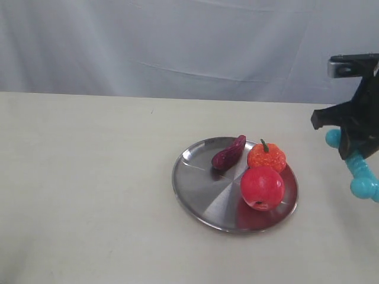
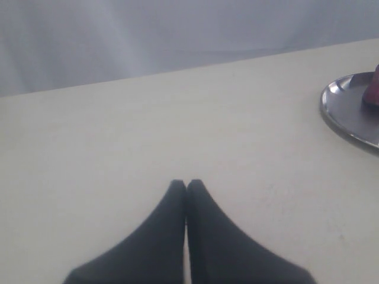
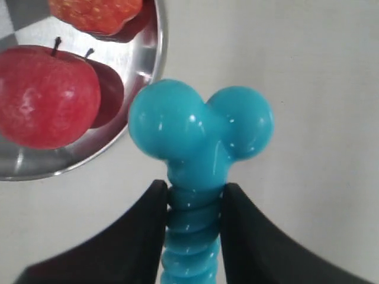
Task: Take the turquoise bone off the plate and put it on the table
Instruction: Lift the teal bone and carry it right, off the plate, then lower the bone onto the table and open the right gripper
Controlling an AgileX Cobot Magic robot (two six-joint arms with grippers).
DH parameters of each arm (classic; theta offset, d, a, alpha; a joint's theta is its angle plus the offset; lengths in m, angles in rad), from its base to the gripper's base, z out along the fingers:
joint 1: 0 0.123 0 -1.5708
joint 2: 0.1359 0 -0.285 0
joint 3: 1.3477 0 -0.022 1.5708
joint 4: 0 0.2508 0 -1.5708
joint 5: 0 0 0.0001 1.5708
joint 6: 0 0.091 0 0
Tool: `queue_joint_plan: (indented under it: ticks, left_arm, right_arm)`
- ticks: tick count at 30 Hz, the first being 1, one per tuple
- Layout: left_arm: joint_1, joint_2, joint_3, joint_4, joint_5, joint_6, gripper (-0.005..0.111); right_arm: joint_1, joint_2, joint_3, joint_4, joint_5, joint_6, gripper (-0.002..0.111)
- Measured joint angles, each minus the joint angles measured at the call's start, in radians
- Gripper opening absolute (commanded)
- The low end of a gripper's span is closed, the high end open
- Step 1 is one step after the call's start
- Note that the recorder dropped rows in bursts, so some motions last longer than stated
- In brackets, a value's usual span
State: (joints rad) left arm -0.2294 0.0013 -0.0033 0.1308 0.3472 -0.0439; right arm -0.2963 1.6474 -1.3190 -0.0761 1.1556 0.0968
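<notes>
A wide cream counter [image 1: 89, 195] is filling the scene. A round silver plate [image 1: 201, 189] is sitting on it, right of centre in the exterior view.

At the right edge of that view, the black right hand [image 3: 195, 194] is clenching the ribbed shaft of the turquoise bone [image 1: 360, 168], its fingers pressing in from both sides. The bone is hanging clear of the plate, over the counter just beyond the plate's right rim, with one knobbed end pointing down. It is not touching the counter.

The left hand [image 2: 186, 187] is hovering over bare counter, well away from the plate, fingers pressed together and gripping nothing.

A red apple [image 1: 262, 187], an orange pumpkin [image 1: 266, 157] and a dark purple fruit [image 1: 229, 152] are lying on the plate.
</notes>
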Motion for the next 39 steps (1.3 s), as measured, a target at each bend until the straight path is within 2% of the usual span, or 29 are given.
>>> queue_joint_plan:
  ticks: [6, 24, 39]
  left_arm:
    - [0.000, 0.000, 0.000, 0.000, 0.000, 0.000, 0.000]
    - [0.000, 0.000, 0.000, 0.000, 0.000, 0.000, 0.000]
    - [0.000, 0.000, 0.000, 0.000, 0.000, 0.000, 0.000]
  right_arm:
    - [-0.032, 0.032, 0.085, 0.000, -0.113, 0.000, -0.001]
    - [-0.032, 0.252, 0.088, 0.007, -0.369, 0.014, -0.001]
    - [-0.032, 0.318, 0.088, -0.048, -0.485, 0.058, -0.001]
